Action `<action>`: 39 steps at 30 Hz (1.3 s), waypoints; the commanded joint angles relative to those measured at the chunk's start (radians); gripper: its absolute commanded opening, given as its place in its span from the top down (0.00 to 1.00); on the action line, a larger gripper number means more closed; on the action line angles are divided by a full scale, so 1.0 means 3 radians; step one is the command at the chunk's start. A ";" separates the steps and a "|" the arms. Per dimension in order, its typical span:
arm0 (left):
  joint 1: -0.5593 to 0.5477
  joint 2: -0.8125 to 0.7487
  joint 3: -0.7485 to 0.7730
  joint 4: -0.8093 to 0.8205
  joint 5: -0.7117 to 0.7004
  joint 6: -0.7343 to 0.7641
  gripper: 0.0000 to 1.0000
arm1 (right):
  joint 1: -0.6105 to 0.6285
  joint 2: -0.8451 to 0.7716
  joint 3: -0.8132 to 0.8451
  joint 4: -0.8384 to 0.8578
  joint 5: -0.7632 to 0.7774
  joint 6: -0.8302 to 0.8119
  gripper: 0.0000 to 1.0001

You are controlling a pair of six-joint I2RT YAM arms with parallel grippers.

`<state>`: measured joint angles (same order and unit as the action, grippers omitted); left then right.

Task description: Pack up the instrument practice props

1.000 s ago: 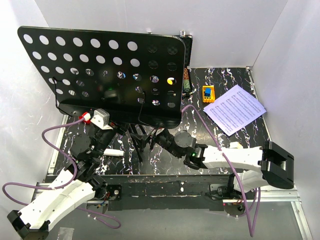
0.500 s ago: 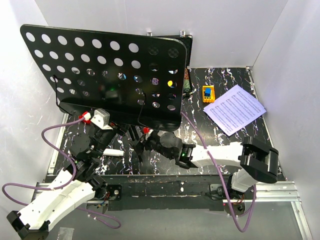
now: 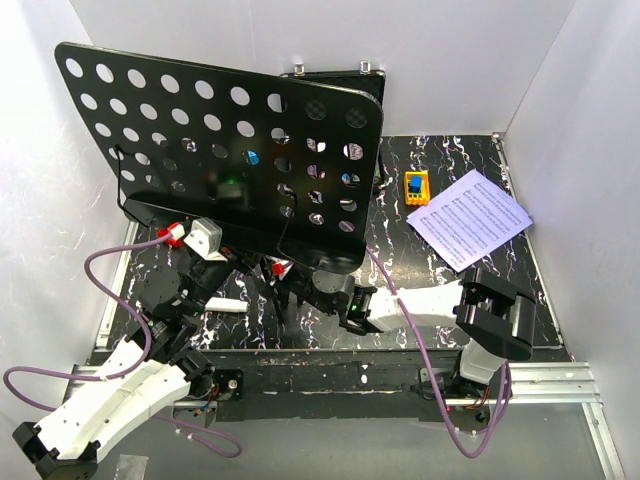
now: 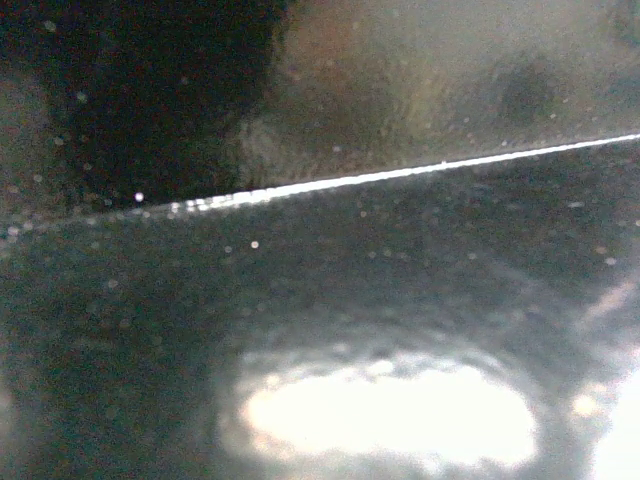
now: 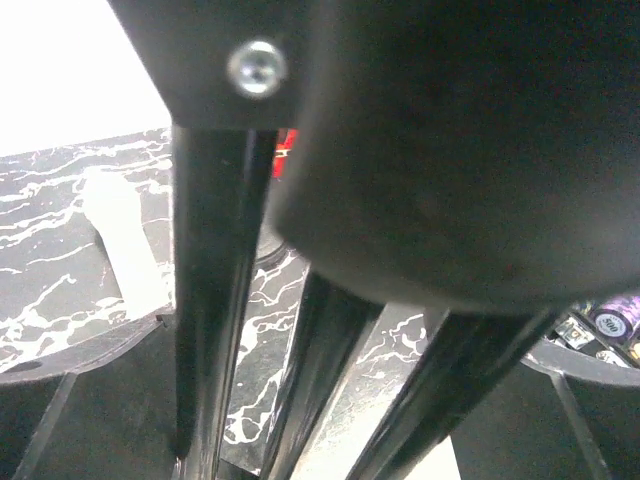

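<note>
Right gripper: jaws spread wide, reached in under the desk's lower edge. The wrist view shows the stand's legs running between the fingers, with no sign of the fingers pressing on them.
Why there: the legs gather into a narrow bundle here, probably a part of the stand slim enough to clamp.
Left gripper: tucked under the middle of the desk's lower edge. Its wrist view is a blur, so I cannot tell whether it is apart, together or clamped on anything. It is likely placed to steady the stand.
Desk: perforated black plate, tilted, covering the left half of the table and hiding both sets of fingers from above.
Mic: what seems to be its white body lies flat near the left arm, beside the legs.
Page: flat at the right, well apart from the stand, near a yellow block.
Stage: early; nothing looks packed yet.
</note>
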<state>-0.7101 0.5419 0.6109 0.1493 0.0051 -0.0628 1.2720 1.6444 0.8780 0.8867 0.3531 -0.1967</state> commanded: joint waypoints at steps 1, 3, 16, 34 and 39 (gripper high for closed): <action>-0.0031 0.0096 -0.0073 -0.0938 0.0233 -0.0128 1.00 | -0.0098 0.0021 0.0177 0.0159 0.0004 -0.0296 0.11; -0.0031 0.0106 -0.0078 -0.0932 0.0238 -0.0138 1.00 | -0.0134 0.0021 0.0187 0.0102 -0.0047 -0.0265 0.17; -0.0031 0.0065 -0.0083 -0.0902 0.0228 -0.0179 1.00 | -0.0165 0.0082 0.0228 0.0087 0.0019 -0.0168 0.86; -0.0036 0.0198 0.0142 -0.0789 -0.0273 -0.0185 1.00 | -0.0150 -0.0301 0.0040 -0.0087 0.0332 0.0287 0.31; -0.0026 0.0213 0.0142 -0.0815 -0.0406 -0.0164 1.00 | -0.0119 -0.0353 -0.0094 -0.0082 0.0301 0.0277 0.26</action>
<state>-0.7235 0.5892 0.6632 0.1009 -0.0414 -0.0696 1.2545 1.6020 0.8745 0.8150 0.3702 -0.1001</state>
